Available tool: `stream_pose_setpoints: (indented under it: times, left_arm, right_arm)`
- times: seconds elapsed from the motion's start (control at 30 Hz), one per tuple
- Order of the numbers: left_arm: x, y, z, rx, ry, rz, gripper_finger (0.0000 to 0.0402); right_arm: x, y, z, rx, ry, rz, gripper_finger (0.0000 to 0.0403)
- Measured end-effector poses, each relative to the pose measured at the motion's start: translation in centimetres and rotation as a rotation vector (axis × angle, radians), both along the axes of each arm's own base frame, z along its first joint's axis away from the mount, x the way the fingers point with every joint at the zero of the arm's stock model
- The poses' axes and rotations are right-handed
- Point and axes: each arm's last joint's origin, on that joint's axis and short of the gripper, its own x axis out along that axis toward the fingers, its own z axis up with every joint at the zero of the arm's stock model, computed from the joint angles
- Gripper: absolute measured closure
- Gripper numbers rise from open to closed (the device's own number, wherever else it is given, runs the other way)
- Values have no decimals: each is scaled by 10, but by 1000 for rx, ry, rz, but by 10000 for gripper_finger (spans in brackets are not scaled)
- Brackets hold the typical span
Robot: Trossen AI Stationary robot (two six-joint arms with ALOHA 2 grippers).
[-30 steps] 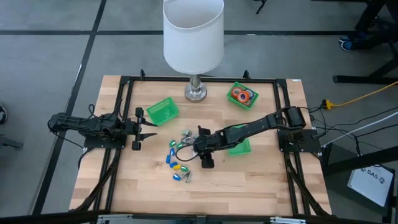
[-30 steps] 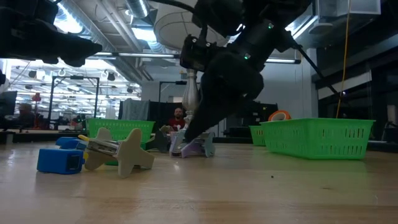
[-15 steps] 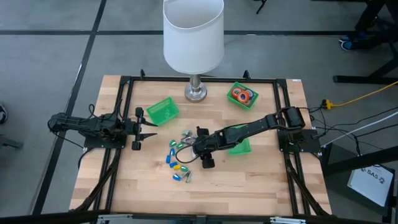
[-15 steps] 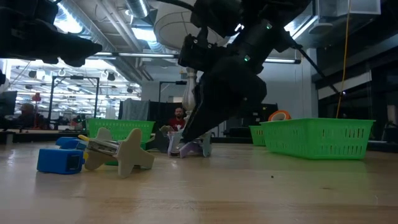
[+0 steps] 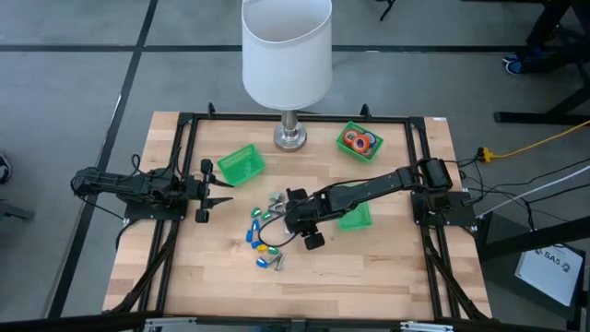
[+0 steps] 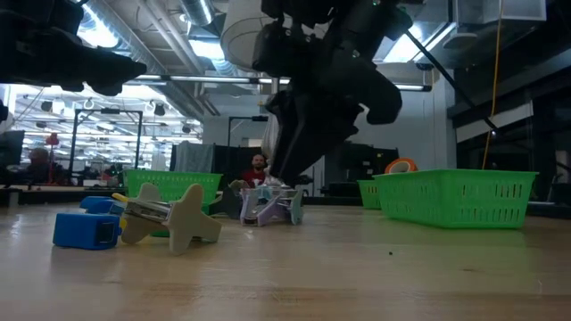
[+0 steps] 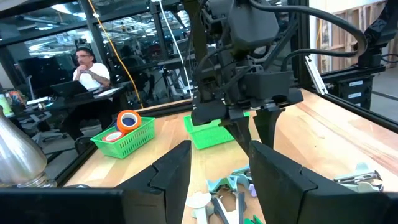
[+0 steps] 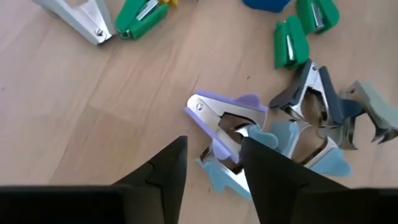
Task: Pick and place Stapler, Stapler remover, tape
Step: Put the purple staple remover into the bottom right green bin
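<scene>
A: The right claw [image 5: 297, 222] is hanging just above the pile of staple removers [image 8: 273, 134] in the middle of the worktop [image 5: 369, 267], fingers spread, nothing pinched between them.

B: Right below it, a purple-handled remover [image 8: 227, 115] is lying on the wood, touching a pale blue one [image 8: 283, 146].

A: Small green staplers [image 8: 305, 31] are sitting beside that heap, a blue one [image 6: 85, 229] nearer the low camera.

B: And the tape rolls [image 5: 358, 141]? They're resting in the green bin [image 5: 343, 131] at the far right, by the lamp [image 5: 287, 55].

A: The left claw [image 5: 224, 191] is waiting at the worktop's left side near another green bin [image 5: 241, 164], fingers parted, gripping nothing.
</scene>
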Motion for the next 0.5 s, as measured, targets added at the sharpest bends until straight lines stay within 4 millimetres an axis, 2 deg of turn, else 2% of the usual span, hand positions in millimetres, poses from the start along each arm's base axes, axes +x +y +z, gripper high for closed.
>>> stream_pose_setpoints:
  times: [0.27, 0.5]
  left_arm:
    - [0, 0, 0, 0, -1, 0, 245]
    - [0, 0, 0, 0, 0, 0, 245]
  right_arm:
    - [2, 0, -5, -34, -1, 16, 303]
    - [4, 0, -21, -43, 36, 19, 309]
